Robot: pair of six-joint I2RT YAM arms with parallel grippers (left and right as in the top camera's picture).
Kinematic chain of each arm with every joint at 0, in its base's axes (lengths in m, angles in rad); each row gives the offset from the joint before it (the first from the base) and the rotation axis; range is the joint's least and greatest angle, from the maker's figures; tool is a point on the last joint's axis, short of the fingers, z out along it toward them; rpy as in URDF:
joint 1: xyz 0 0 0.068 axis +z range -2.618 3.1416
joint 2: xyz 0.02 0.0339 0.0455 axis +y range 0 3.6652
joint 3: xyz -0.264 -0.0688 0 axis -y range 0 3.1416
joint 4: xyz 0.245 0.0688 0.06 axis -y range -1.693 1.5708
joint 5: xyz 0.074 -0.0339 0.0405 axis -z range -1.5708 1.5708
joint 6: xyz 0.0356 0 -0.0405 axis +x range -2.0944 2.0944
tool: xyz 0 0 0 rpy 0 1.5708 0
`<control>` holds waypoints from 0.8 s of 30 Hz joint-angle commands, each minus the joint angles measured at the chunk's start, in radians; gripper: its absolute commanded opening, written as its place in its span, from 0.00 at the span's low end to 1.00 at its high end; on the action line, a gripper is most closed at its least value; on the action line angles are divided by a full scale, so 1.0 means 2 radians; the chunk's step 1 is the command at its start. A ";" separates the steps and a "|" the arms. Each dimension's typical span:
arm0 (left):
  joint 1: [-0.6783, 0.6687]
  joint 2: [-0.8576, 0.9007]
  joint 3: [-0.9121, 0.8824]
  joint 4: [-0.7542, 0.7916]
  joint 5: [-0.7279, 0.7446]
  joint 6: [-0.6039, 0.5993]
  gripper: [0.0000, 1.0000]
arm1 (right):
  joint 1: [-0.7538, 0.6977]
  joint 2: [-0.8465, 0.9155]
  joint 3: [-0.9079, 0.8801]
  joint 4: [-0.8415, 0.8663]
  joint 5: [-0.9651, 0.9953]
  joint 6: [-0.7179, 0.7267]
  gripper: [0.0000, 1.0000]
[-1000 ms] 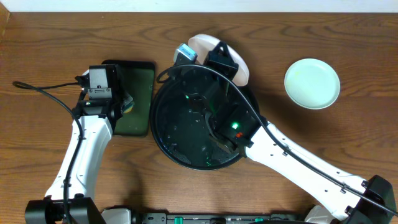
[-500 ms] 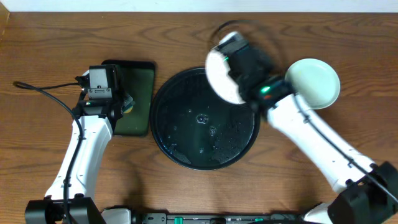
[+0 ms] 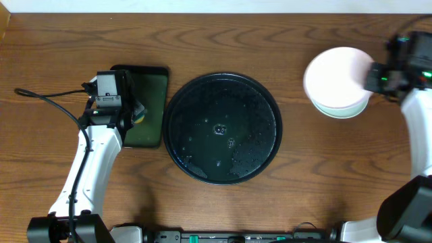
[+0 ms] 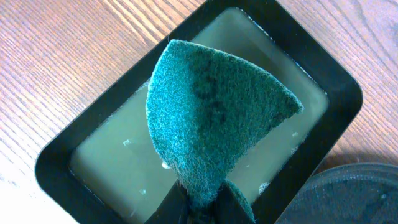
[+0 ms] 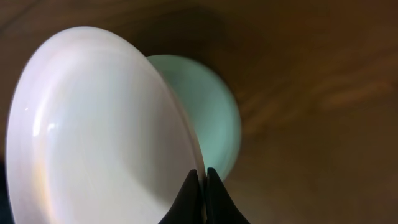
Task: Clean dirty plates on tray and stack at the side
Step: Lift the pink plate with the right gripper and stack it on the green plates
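Note:
My right gripper [image 3: 373,75] is shut on the rim of the white plate [image 3: 332,77] and holds it over a pale aqua plate [image 3: 344,111] on the table at the far right. In the right wrist view the white plate [image 5: 99,130] is pinched at its edge and the aqua plate [image 5: 214,118] shows behind it. The large round black tray [image 3: 222,127] is wet and holds no plates. My left gripper [image 4: 202,202] is shut on a green scouring sponge [image 4: 211,118] above the small dark green tray [image 4: 93,149].
The small rectangular tray [image 3: 147,108] with murky water stands left of the black tray, under my left wrist. The black tray's rim [image 4: 354,193] shows at the lower right of the left wrist view. Bare wooden table lies all round.
My right arm has carried the white plate from the black tray's far edge rightwards to above the aqua plate. The left arm has not moved.

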 commanded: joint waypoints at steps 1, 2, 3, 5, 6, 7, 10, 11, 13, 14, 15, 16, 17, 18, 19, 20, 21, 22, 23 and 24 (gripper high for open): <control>0.002 0.001 -0.004 -0.002 -0.002 0.009 0.08 | -0.050 -0.004 -0.009 0.001 -0.042 0.040 0.02; 0.002 0.001 -0.004 -0.002 -0.002 0.009 0.08 | -0.061 -0.002 -0.012 0.005 -0.042 0.046 0.02; 0.002 0.001 -0.004 -0.002 -0.002 0.009 0.08 | -0.070 0.001 -0.017 0.012 -0.042 0.051 0.01; 0.002 0.001 -0.004 -0.002 -0.002 0.009 0.08 | -0.080 0.007 -0.030 0.029 -0.049 0.060 0.01; 0.002 0.001 -0.004 -0.002 -0.002 0.009 0.08 | -0.082 0.012 -0.038 0.039 -0.051 0.060 0.01; 0.002 0.001 -0.004 -0.002 -0.002 0.009 0.08 | -0.082 0.017 -0.044 0.048 -0.051 0.060 0.01; 0.002 0.001 -0.004 -0.002 -0.002 0.009 0.08 | -0.080 0.039 -0.060 0.074 -0.051 0.069 0.01; 0.002 0.001 -0.004 -0.002 -0.002 0.009 0.08 | -0.078 0.048 -0.063 0.082 -0.052 0.073 0.01; 0.002 0.001 -0.004 -0.002 -0.002 0.009 0.08 | -0.074 0.070 -0.067 0.093 -0.054 0.074 0.01; 0.002 0.001 -0.004 -0.002 -0.002 0.009 0.08 | -0.072 0.082 -0.067 0.095 -0.058 0.074 0.02; 0.002 0.001 -0.004 -0.002 -0.002 0.009 0.08 | -0.069 0.092 -0.067 0.098 -0.067 0.074 0.01; 0.002 0.001 -0.004 -0.002 -0.002 0.009 0.08 | -0.067 0.103 -0.067 0.100 -0.080 0.073 0.01; 0.002 0.001 -0.004 -0.002 -0.002 0.009 0.08 | -0.064 0.110 -0.067 0.100 -0.089 0.073 0.02; 0.002 0.001 -0.004 -0.002 -0.002 0.008 0.08 | -0.060 0.118 -0.067 0.100 -0.099 0.073 0.06; 0.002 0.001 -0.004 -0.002 -0.002 0.008 0.08 | -0.056 0.121 -0.067 0.100 -0.103 0.073 0.15; 0.002 0.001 -0.004 -0.002 -0.002 0.008 0.08 | -0.052 0.122 -0.067 0.099 -0.104 0.071 0.22; 0.002 0.001 -0.004 -0.002 -0.002 0.008 0.08 | -0.048 0.121 -0.067 0.097 -0.104 0.068 0.32; 0.002 0.001 -0.004 -0.001 -0.002 0.008 0.08 | -0.044 0.117 -0.067 0.093 -0.104 0.065 0.40; 0.002 0.001 -0.004 -0.001 -0.002 0.008 0.08 | -0.040 0.110 -0.067 0.089 -0.103 0.063 0.46; 0.002 0.001 -0.004 -0.001 -0.002 0.008 0.08 | -0.036 0.102 -0.067 0.086 -0.103 0.062 0.50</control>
